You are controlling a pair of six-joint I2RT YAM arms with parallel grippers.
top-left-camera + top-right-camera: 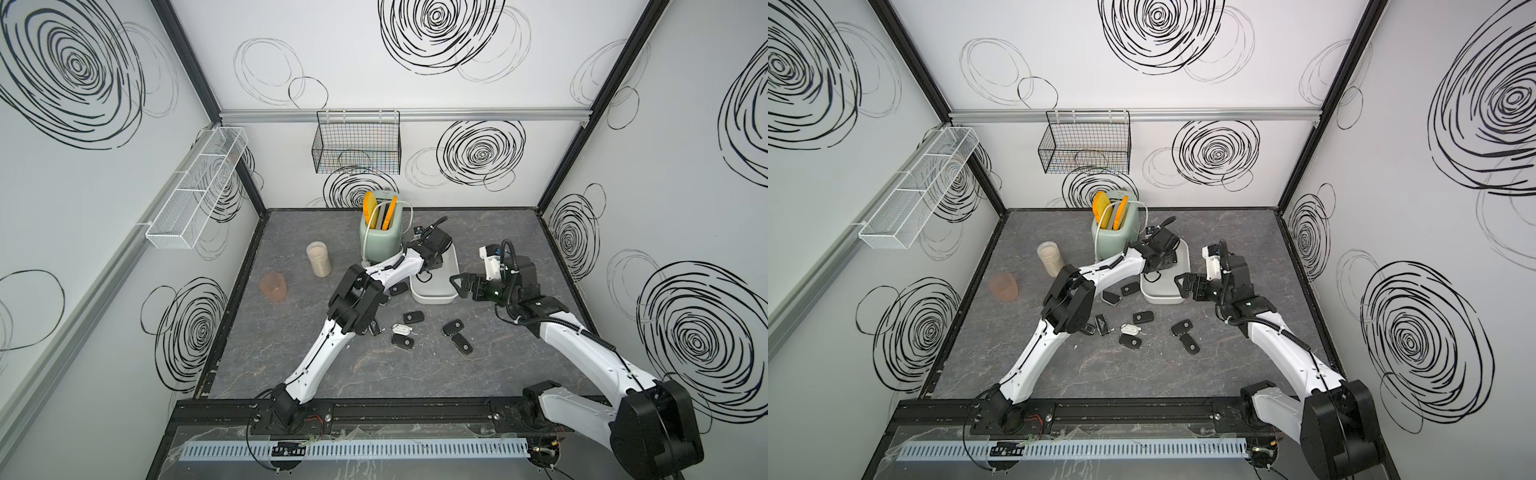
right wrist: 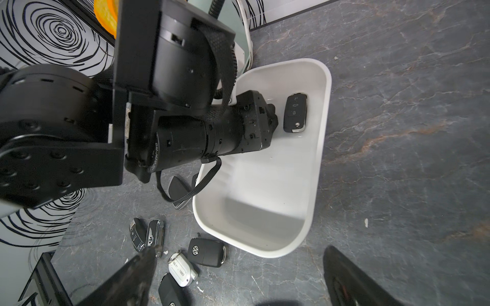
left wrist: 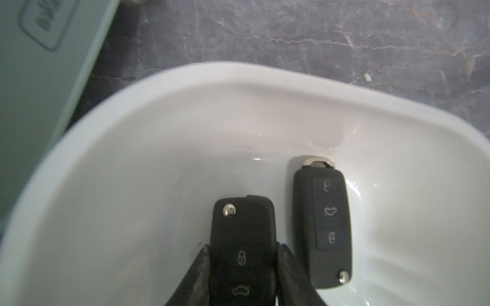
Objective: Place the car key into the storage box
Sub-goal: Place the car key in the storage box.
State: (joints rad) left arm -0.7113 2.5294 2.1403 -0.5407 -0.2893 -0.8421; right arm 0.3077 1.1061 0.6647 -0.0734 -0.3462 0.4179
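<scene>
1. The car key [image 3: 242,233] I am moving is black with little button pictures on it. It is pinched between the two fingers of my left gripper [image 3: 242,247], which is squeezed tight on its sides.
2. The key hangs inside the storage box [image 3: 212,71], over the white floor. I cannot tell if it touches the floor yet.
3. Another black key [image 3: 322,227] already lies flat in the box, just beside the one I hold. If I let go from up high, my key could bounce onto it or flip over.
4. The green toaster [image 3: 39,79] stands close to the box. If I pull the arm out fast, it could bump the box wall and push the box into the toaster.
5. My right gripper [image 1: 456,286] is spread wide and holds nothing. It waits near the side of the box. If it drifts in, it could knock the box.
6. More keys [image 1: 413,318] lie loose on the grey table [image 1: 498,353] in front of the box. A low swing back could scatter them.
</scene>
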